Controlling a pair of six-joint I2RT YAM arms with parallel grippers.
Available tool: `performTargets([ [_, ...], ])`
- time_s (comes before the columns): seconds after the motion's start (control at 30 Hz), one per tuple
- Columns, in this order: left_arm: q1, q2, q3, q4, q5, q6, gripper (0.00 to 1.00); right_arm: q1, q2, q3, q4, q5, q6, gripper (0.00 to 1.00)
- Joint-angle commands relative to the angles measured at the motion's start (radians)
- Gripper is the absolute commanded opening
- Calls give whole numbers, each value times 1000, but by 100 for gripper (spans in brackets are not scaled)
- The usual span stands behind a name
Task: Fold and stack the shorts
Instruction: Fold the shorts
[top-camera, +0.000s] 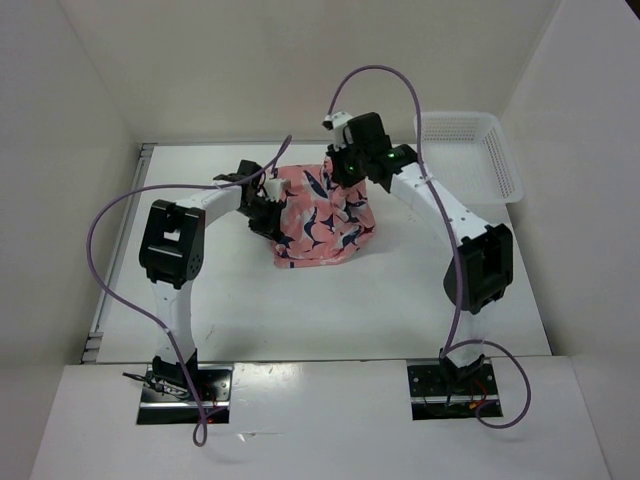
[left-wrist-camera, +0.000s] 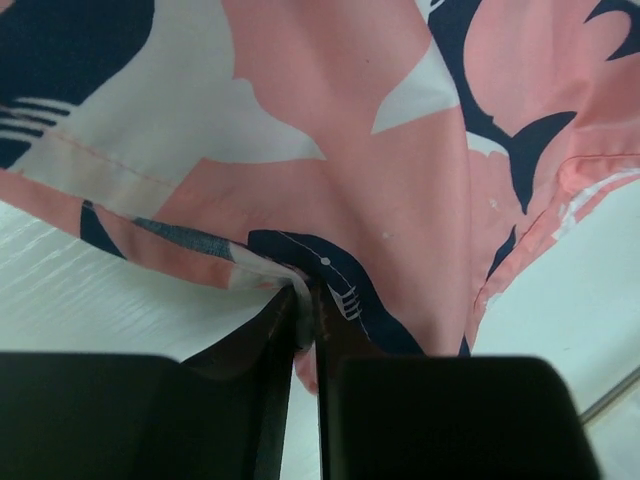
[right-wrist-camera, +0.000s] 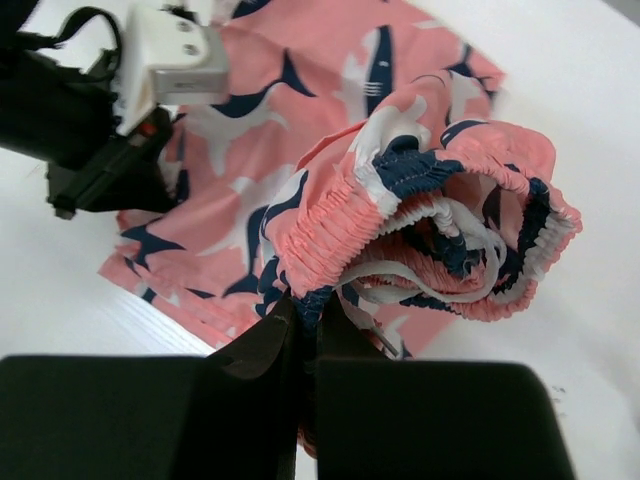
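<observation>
A white table sat enclosed by plain off-white walls: a back wall at 12 o'clock and side walls at 9 and 3. A metal rail edged it at 9 o'clock, and a white mesh basket stood at 2 o'clock. The light was soft and even.

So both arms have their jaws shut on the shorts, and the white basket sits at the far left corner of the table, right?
Not quite. The white basket sits at the far right corner of the table, not the far left; the top external view shows it. The grip on the shorts is as you say.
</observation>
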Motion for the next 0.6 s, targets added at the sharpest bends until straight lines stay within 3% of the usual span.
performTargets([
  [0.0, -8, 51, -3, -3, 51, 8, 18, 61, 55, 77, 30, 22, -2, 0],
  [0.37, 20, 60, -12, 6, 62, 8, 14, 219, 240, 199, 58, 42, 23, 0],
  [0.57, 50, 60, -12, 6, 71, 8, 14, 229, 293, 226, 78, 54, 41, 13],
])
